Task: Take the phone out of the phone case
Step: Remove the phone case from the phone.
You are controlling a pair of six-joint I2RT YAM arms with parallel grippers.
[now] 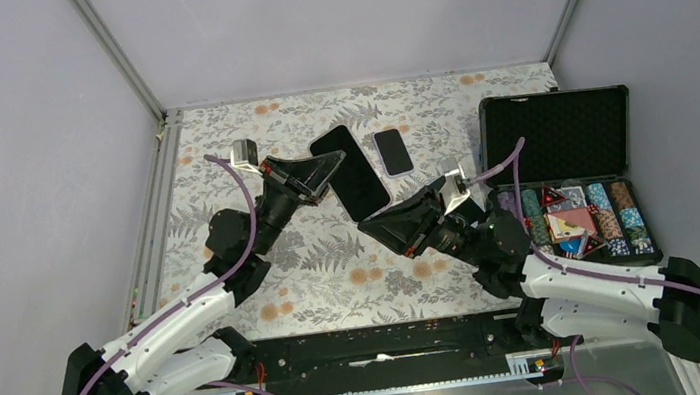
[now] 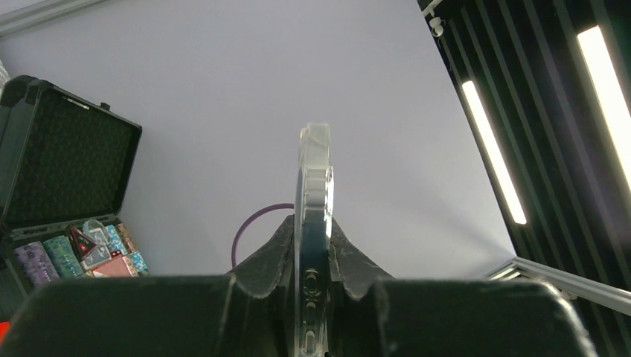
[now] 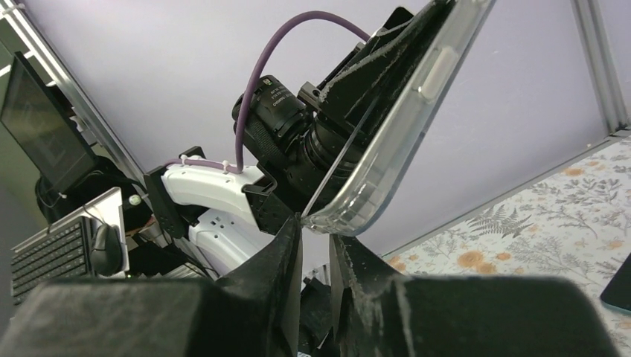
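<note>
A phone in a clear phone case (image 1: 351, 175) is held up off the floral mat, tilted. My left gripper (image 1: 323, 173) is shut on its upper left side. In the left wrist view the phone case (image 2: 314, 171) stands edge-on between the fingers of the left gripper (image 2: 313, 227), its side buttons showing. My right gripper (image 1: 369, 223) is at the lower corner. In the right wrist view the rounded corner of the phone case (image 3: 402, 141) rests at the tips of the right gripper (image 3: 316, 227). Its fingers stand a narrow gap apart; whether they pinch the corner is unclear.
A second, smaller phone (image 1: 393, 152) lies flat on the floral mat (image 1: 335, 270) just right of the held one. An open black foam-lined chip case (image 1: 560, 131) with poker chips (image 1: 580, 220) stands at the right. Grey walls enclose the table.
</note>
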